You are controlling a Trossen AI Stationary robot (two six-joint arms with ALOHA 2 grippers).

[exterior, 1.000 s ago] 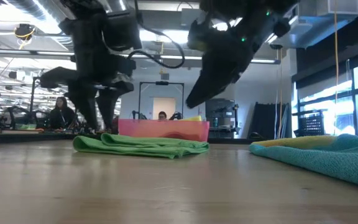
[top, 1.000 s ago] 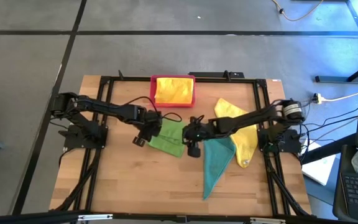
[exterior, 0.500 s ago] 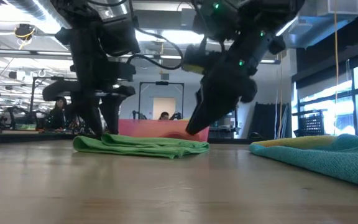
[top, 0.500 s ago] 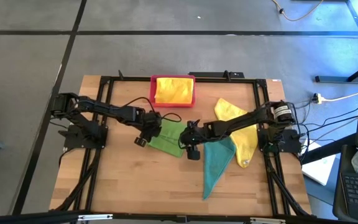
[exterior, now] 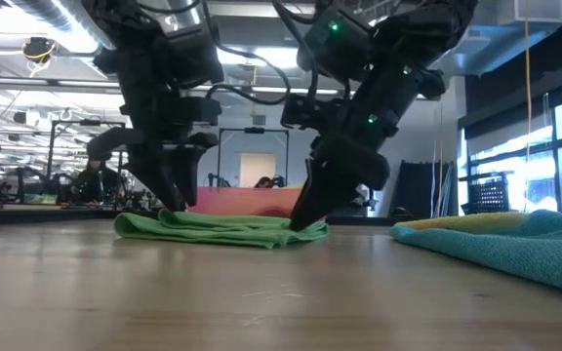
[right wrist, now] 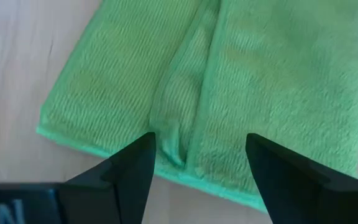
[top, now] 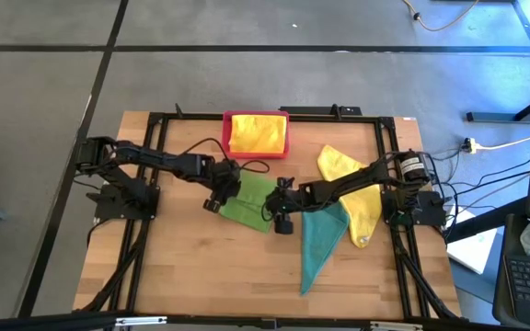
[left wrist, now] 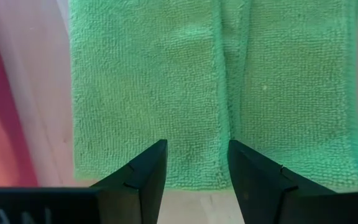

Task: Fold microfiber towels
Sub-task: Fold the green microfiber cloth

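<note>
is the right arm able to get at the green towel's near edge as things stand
Probably yes: the right gripper hangs at the green towel with fingers open astride its edge fold, nothing between them; the left gripper works the opposite edge.

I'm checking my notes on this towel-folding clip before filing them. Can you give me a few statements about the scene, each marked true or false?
1. Both grippers are at the green towel. True: the left gripper at one end, the right gripper at the other.
2. The right gripper's jaws are shut. False: they stand open over the towel.
3. A yellow towel lies in the pink tray. True.
4. The teal towel lies in the tray. False: it lies on the table, beside another yellow towel.
5. The left gripper holds the green towel off the table. False: the towel lies flat, jaws open.
</note>
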